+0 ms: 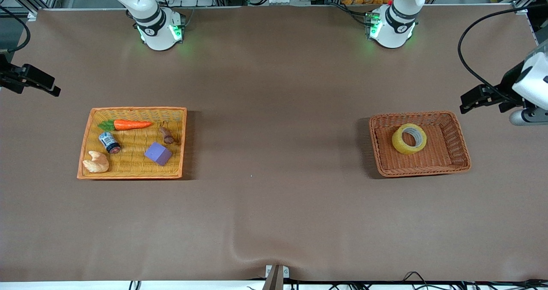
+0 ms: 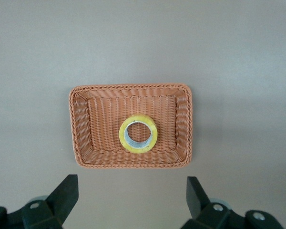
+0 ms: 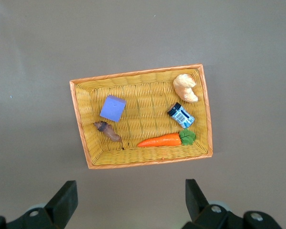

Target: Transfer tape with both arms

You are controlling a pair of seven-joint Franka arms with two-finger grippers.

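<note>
The yellow tape roll [image 1: 409,139] lies in a brown wicker basket [image 1: 454,129] toward the left arm's end of the table. It also shows in the left wrist view [image 2: 138,133], inside the basket [image 2: 81,125]. My left gripper [image 1: 469,101] is up high past that end of the table. Its jaws are open and empty in the left wrist view [image 2: 132,196]. My right gripper [image 1: 49,88] is up high past the right arm's end of the table. It is open and empty in the right wrist view [image 3: 131,198].
A yellow wicker tray [image 1: 133,109] toward the right arm's end holds a carrot [image 1: 130,124], a purple block [image 1: 158,153], a small can [image 1: 109,142], a croissant [image 1: 96,162] and a brown piece [image 1: 167,135]. The tray also shows in the right wrist view [image 3: 80,125].
</note>
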